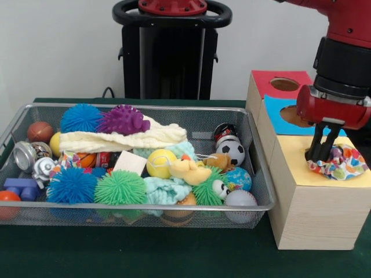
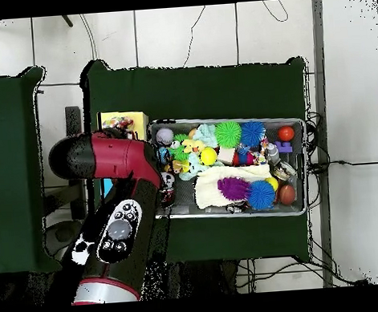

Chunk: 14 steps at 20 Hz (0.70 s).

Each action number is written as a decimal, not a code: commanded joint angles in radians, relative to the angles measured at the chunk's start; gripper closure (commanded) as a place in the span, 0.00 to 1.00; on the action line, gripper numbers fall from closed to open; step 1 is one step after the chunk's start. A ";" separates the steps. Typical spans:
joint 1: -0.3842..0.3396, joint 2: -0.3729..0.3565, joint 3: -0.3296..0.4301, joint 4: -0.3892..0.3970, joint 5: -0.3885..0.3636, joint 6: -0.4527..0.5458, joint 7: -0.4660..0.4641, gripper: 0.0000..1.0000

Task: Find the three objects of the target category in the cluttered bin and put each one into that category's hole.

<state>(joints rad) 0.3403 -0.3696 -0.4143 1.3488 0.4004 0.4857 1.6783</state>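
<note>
Now placing: fingers pinching a patterned cloth pouch on the yellow panel, right of the wire bin. Next, probably spreading, then back to searching the bin.

Silver mesh bin, dark green worktop, red, blue and yellow box tops, multicoloured patterned cloth, purple spiky ball

Plain white wall behind; dark green table; pale tiled floor w/ cables (overhead).
</note>
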 commanded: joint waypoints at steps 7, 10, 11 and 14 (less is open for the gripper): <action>-0.015 0.103 0.130 0.138 -0.008 -0.096 0.217 1.00; -0.021 0.115 0.129 0.141 -0.014 -0.132 0.214 1.00; -0.027 0.119 0.131 0.143 -0.016 -0.148 0.211 1.00; -0.028 0.135 0.124 0.137 -0.017 -0.168 0.213 1.00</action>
<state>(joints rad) 0.3413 -0.3060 -0.4114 1.3506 0.4008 0.3823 1.6783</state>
